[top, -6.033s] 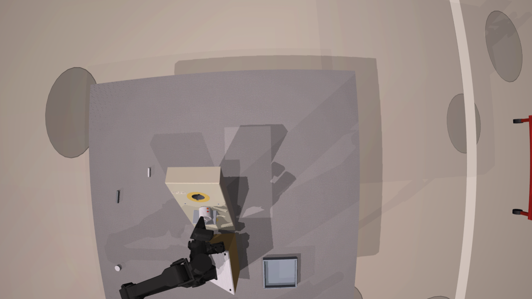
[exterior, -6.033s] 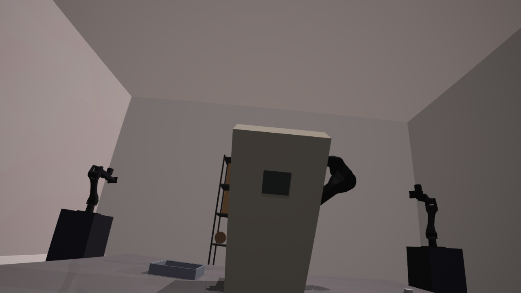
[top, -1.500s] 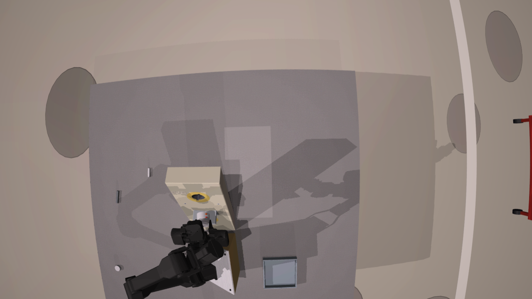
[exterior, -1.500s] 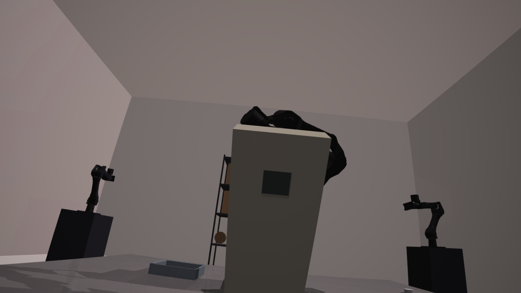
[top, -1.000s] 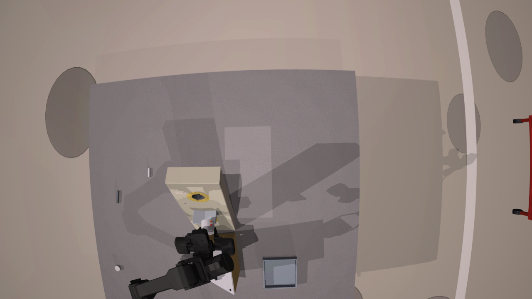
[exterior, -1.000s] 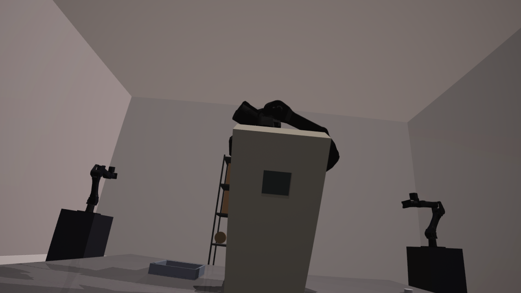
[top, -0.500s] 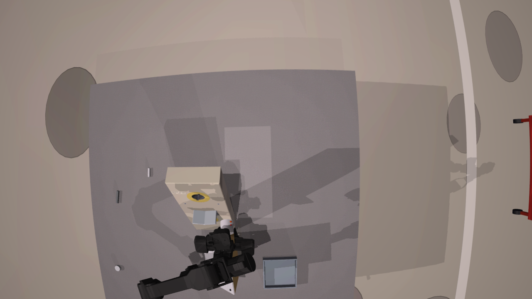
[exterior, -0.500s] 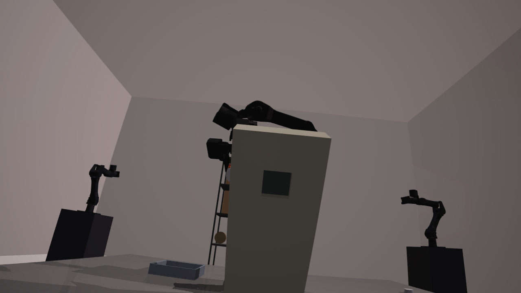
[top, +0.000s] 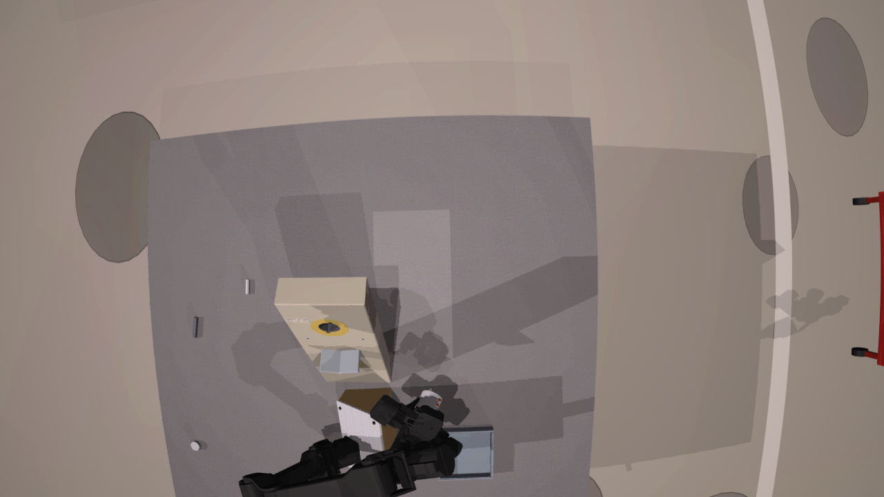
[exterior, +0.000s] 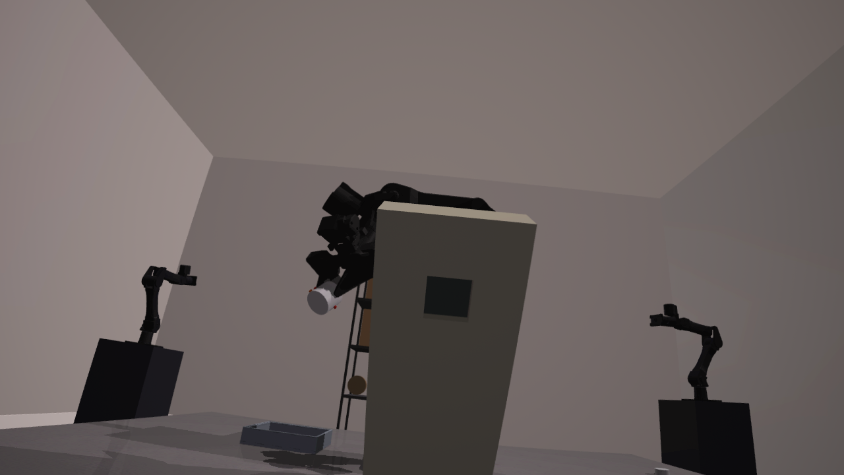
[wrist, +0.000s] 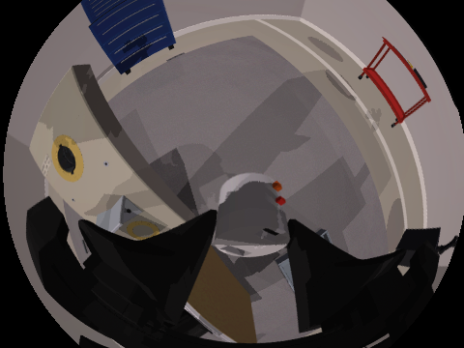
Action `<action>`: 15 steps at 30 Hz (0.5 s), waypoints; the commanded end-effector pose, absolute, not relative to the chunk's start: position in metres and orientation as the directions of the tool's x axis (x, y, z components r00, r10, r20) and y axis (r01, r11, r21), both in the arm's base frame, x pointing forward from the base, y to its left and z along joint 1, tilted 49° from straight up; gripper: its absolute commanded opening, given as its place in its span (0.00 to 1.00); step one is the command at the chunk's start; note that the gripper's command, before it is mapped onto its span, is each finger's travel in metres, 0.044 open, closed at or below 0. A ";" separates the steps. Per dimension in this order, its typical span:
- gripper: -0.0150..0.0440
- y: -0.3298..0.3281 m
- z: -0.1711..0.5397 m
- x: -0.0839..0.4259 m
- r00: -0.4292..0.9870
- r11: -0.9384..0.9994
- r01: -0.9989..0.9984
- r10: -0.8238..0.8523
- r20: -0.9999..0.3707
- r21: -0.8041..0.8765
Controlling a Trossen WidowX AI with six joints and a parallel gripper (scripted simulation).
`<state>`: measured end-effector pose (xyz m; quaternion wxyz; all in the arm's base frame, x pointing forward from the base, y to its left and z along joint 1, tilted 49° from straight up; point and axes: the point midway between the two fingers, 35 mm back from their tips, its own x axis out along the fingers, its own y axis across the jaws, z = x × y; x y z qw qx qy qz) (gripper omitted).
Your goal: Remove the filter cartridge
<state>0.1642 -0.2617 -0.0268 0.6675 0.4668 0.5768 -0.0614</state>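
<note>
The round pale grey filter cartridge [top: 431, 396] [exterior: 319, 301] [wrist: 251, 208] is out of the panel, in the air, with its slotted face towards my gripper; a dark slot and two orange-red nubs show. My gripper [exterior: 330, 287] [wrist: 253, 220] is shut on the cartridge, with one finger on each side. The cream service panel [top: 321, 290] [exterior: 436, 378] [wrist: 94, 128] stands to the left in the wrist view, its yellow-ringed hole dark and empty. The blue-grey tray [top: 492, 454] [exterior: 283, 440] stands on the table, well below the cartridge; my arm covers part of it in the top view.
A slanted block with a white top [top: 358, 426] and a brown side [wrist: 222, 295] stands between panel and tray, under my arm. A grey-blue bracket [top: 340, 361] sits low on the panel face. Small loose items [top: 247, 286] [top: 195, 326] [top: 195, 445] are on the left of the table.
</note>
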 end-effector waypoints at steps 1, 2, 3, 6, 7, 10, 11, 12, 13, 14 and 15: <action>0.25 -0.271 -0.046 0.144 0.280 0.481 0.744 0.408 -0.869 0.465; 0.25 -0.274 -0.051 0.139 0.267 0.458 0.773 0.394 -0.880 0.439; 0.25 -0.276 -0.056 0.133 0.253 0.435 0.800 0.380 -0.890 0.413; 0.25 -0.284 -0.070 0.117 0.211 0.355 0.874 0.339 -0.917 0.332; 0.25 -0.286 -0.073 0.112 0.199 0.331 0.891 0.328 -0.924 0.309; 0.25 -0.287 -0.076 0.109 0.189 0.312 0.904 0.319 -0.929 0.291; 0.25 -0.287 -0.076 0.109 0.189 0.312 0.904 0.319 -0.929 0.291; 0.25 -0.287 -0.076 0.109 0.189 0.312 0.904 0.319 -0.929 0.291; 0.25 -0.287 -0.076 0.109 0.189 0.312 0.904 0.319 -0.929 0.291; 0.25 -0.287 -0.077 0.108 0.188 0.311 0.905 0.319 -0.929 0.290; 0.25 -0.287 -0.078 0.106 0.187 0.309 0.907 0.318 -0.929 0.288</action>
